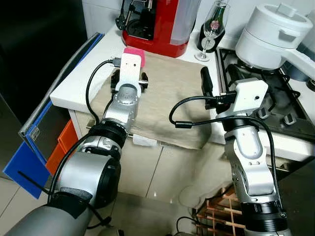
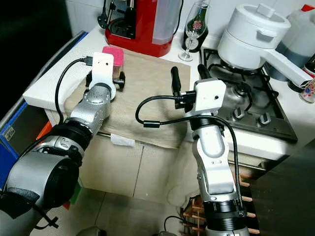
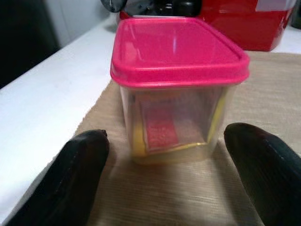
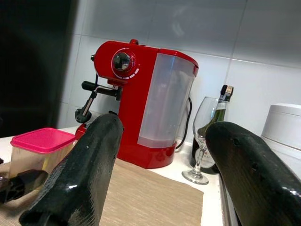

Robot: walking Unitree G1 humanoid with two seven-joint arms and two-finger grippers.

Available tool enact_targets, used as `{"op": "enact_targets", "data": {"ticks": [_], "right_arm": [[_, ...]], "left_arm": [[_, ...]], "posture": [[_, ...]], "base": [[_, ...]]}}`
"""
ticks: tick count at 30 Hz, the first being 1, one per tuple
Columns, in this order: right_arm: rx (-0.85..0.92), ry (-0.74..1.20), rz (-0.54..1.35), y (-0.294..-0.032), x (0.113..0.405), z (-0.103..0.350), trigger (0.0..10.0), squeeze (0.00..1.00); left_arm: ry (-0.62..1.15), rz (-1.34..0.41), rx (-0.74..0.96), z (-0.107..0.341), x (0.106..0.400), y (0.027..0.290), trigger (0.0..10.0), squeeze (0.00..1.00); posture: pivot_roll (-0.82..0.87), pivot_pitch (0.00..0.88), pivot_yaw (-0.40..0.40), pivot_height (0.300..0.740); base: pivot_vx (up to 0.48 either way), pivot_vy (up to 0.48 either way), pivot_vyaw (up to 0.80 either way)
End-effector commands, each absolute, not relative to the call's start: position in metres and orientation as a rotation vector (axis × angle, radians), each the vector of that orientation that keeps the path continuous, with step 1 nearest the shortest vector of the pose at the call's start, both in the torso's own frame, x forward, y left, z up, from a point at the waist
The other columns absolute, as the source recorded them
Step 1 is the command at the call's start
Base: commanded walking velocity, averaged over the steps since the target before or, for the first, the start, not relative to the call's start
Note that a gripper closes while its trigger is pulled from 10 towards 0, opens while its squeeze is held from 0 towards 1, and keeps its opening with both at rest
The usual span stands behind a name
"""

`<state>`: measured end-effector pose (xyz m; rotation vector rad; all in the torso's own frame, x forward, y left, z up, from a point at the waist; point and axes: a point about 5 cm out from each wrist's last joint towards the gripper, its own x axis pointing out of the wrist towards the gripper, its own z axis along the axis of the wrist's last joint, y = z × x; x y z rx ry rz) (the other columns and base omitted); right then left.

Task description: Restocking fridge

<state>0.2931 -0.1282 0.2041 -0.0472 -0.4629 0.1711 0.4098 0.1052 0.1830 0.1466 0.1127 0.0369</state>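
Note:
A clear plastic container with a pink lid [image 3: 178, 84] stands on a beige cloth mat [image 1: 172, 93] on the white counter, just in front of the red coffee machine. My left gripper [image 1: 130, 73] is low over the mat right before the container [image 1: 134, 51], open, with one black finger [image 3: 80, 160] on each side of it and not touching it. My right gripper [image 1: 219, 74] is held up over the mat's right edge beside the hob, open and empty, pointing towards the coffee machine.
A red coffee machine [image 1: 157, 24], a wine glass [image 1: 214, 27] and a dark bottle [image 4: 225, 94] stand at the back. A white pot [image 1: 275, 32] sits on the gas hob [image 1: 280, 105]. Blue boards [image 1: 24, 162] lean at the counter's left; a wooden rack [image 1: 221, 211] is on the floor.

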Motion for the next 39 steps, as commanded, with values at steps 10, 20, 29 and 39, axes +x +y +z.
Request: {"op": "enact_targets", "data": {"ticks": [10,20,29,39], "right_arm": [[-0.072,-0.465,0.168,-0.130,0.293,0.206,10.0,0.00],[-0.074,-0.468,0.164,-0.131,0.293,0.207,10.0,0.00],[-0.075,-0.469,0.169,-0.131,0.294,0.207,10.0,0.00],[-0.080,-0.472,0.165,-0.134,0.293,0.207,10.0,0.00]], "left_arm": [[0.066,0.028,0.139,0.200,0.415,0.099,0.0,0.00],[0.054,0.012,0.121,0.202,0.415,0.097,0.0,0.00],[-0.003,0.004,0.110,0.207,0.414,0.099,0.0,0.00],[-0.282,0.031,0.107,0.243,0.374,0.108,10.0,0.98]], "posture": [[-0.13,0.001,-0.093,0.740],[-0.13,0.000,-0.093,0.740],[-0.12,0.000,-0.095,0.740],[-0.12,0.000,-0.089,0.740]], "base": [[0.000,0.000,0.00],[0.000,0.000,0.00],[0.000,0.000,0.00],[0.000,0.000,0.00]]}}
